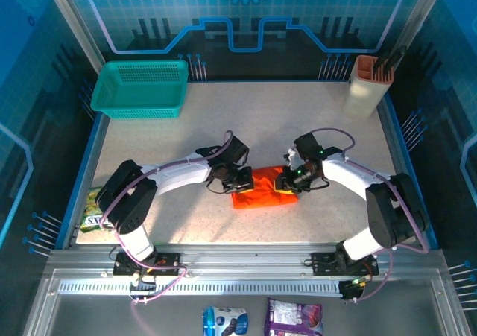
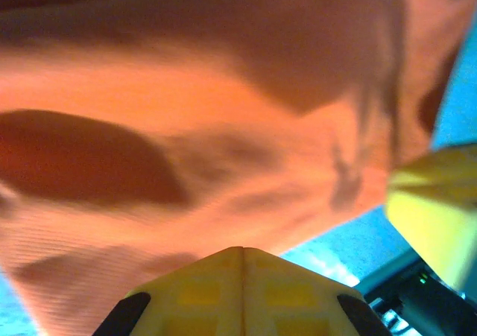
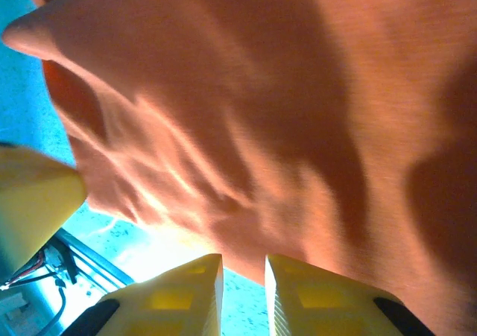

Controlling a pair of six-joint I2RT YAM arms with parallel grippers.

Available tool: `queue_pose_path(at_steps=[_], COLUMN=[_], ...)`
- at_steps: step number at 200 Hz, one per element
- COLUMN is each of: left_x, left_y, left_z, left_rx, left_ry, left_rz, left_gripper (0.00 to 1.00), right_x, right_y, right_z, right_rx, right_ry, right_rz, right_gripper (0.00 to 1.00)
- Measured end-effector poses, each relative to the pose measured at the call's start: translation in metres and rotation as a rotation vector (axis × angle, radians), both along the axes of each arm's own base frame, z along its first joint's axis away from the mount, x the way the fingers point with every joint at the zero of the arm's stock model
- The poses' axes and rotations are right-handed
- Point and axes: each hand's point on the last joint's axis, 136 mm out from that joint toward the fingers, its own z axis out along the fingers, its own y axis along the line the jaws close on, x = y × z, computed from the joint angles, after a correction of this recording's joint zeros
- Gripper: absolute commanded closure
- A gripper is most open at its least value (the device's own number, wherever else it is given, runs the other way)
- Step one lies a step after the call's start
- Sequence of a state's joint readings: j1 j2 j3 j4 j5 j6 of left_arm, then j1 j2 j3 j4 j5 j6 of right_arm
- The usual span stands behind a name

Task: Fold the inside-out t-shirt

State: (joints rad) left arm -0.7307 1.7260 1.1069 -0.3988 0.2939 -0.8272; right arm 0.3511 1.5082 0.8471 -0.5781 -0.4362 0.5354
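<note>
Shirt (image 1: 262, 188) lies mid-table (image 1: 298, 120). Left gripper (image 1: 240, 178) at its left edge, right gripper (image 1: 291, 178) at its right edge. Basket (image 1: 141, 89) in far-left corner, holder (image 1: 369, 86) in far-right corner. Packet (image 1: 93, 209) at table's left edge. Two packets (image 1: 225, 321) (image 1: 294, 317) in front of the arm bases, off the table.

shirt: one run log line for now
shirt folded into a small rectangle | left pincer shut at its left edge | right pincer slightly open at its right edge
</note>
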Motion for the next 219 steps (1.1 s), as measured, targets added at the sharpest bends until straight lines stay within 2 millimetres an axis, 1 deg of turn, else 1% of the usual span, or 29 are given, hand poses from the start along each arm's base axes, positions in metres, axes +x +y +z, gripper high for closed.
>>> queue_pose_path(at_steps=[10,18,31,44,50,60,79,102,117,140,158,171,191,205,219], left_x=[-0.002,-0.005,-0.009,-0.012,-0.014,-0.016,-0.008,0.002,0.008,0.024,0.04,0.05,0.059,0.063,0.066], left_y=[-0.006,-0.008,-0.005,0.01,0.021,0.036,0.046,0.052,0.047,0.032,0.015,0.002,-0.015,-0.022,-0.026], left_z=[0.003,0.001,-0.01,-0.03,-0.041,-0.052,-0.046,-0.033,-0.022,0.001,0.018,0.024,0.018,0.005,-0.007], left_rx=[-0.009,-0.01,-0.002,0.03,0.053,0.069,0.05,0.029,0.011,-0.031,-0.066,-0.093,-0.116,-0.108,-0.094], left_ry=[-0.006,-0.002,0.014,0.051,0.075,0.109,0.099,0.06,0.034,-0.024,-0.069,-0.091,-0.091,-0.069,-0.052], left_rz=[-0.018,-0.031,-0.035,-0.016,0.0,0.025,0.046,0.057,0.049,0.039,0.029,0.016,-0.005,-0.014,-0.016], left_gripper=[0.93,0.93,0.93,0.94,0.94,0.94,0.93,0.92,0.92,0.92,0.92,0.92,0.93,0.93,0.93], right_x=[0.0,0.0,-0.005,-0.012,-0.014,-0.014,-0.014,-0.009,0.003,0.027,0.046,0.056,0.066,0.067,0.069], right_y=[-0.009,-0.016,-0.024,-0.029,-0.029,-0.028,-0.027,-0.024,-0.019,-0.011,-0.007,-0.006,-0.005,-0.006,-0.013], right_z=[-0.005,-0.011,-0.023,-0.035,-0.037,-0.035,-0.028,-0.011,0.001,0.018,0.022,0.019,0.007,-0.006,-0.02], right_rx=[-0.009,-0.021,-0.034,-0.044,-0.043,-0.034,-0.023,-0.001,0.021,0.049,0.058,0.068,0.089,0.086,0.056], right_ry=[0.01,0.021,0.053,0.09,0.099,0.095,0.079,0.036,-0.002,-0.052,-0.073,-0.07,-0.042,-0.011,0.01], right_rz=[-0.019,-0.033,-0.052,-0.057,-0.057,-0.052,-0.047,-0.046,-0.044,-0.04,-0.043,-0.05,-0.059,-0.064,-0.077], right_gripper=[0.79,0.79,0.79,0.79,0.79,0.79,0.79,0.79,0.79,0.79,0.78,0.78,0.78,0.79,0.79])
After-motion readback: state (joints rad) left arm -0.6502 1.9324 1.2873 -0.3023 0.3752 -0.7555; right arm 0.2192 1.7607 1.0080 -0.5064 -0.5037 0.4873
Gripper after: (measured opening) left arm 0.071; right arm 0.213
